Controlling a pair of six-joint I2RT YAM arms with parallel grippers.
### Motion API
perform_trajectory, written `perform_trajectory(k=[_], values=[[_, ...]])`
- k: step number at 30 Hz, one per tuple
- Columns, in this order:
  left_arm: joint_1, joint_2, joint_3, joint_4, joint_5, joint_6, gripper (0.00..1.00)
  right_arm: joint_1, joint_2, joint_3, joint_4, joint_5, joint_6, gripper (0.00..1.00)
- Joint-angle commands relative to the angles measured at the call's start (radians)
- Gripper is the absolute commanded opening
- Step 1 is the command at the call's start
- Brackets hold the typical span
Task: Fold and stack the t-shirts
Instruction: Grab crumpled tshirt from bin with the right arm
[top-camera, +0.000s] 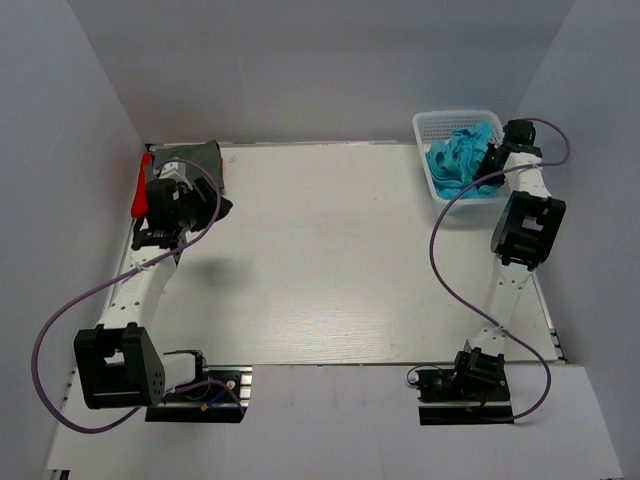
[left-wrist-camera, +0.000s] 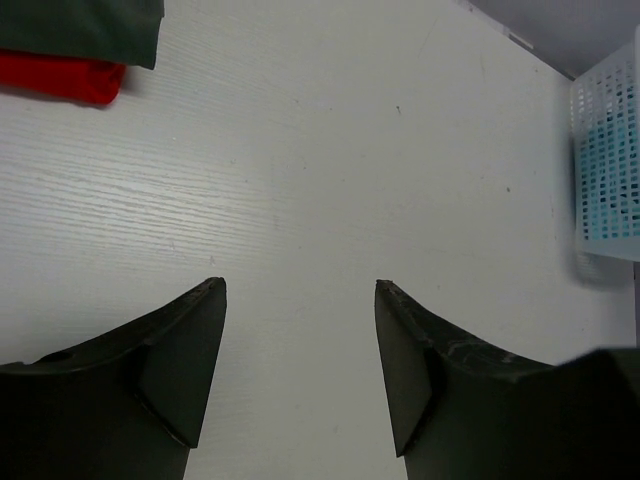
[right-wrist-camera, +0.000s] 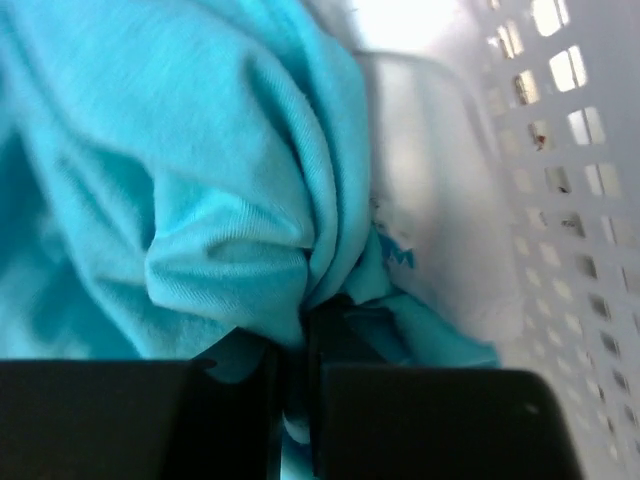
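Note:
Crumpled turquoise-blue t-shirts (top-camera: 458, 160) lie in a white mesh basket (top-camera: 432, 125) at the back right. My right gripper (top-camera: 492, 160) is down in the basket, shut on a fold of a turquoise t-shirt (right-wrist-camera: 230, 230). A dark grey t-shirt (top-camera: 195, 160) lies folded on a red t-shirt (top-camera: 141, 185) at the back left; both show in the left wrist view, grey (left-wrist-camera: 90, 25) over red (left-wrist-camera: 60, 78). My left gripper (left-wrist-camera: 300, 290) is open and empty above bare table beside that stack. The white t-shirt is not in view.
The basket's wall (right-wrist-camera: 560, 180) is close to the right of my right gripper. The basket also shows at the right edge of the left wrist view (left-wrist-camera: 605, 160). White walls enclose the table (top-camera: 320, 260) on three sides.

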Motion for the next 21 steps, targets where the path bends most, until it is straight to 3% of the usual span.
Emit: perform_trajectory(k=[1,11,21], values=[[-0.002,-0.074,0.018,0.032,0.021,0.002,0.70,0.008,-0.201,0.013,0.086,-0.103,-0.012,0.00],[-0.002,-0.175,-0.014,0.032,0.021,-0.007,0.70,0.016,-0.492,0.002,0.201,-0.151,0.033,0.00],[-0.002,-0.185,-0.014,0.032,0.021,-0.016,0.70,0.050,-0.578,0.093,0.274,-0.042,0.024,0.00]])
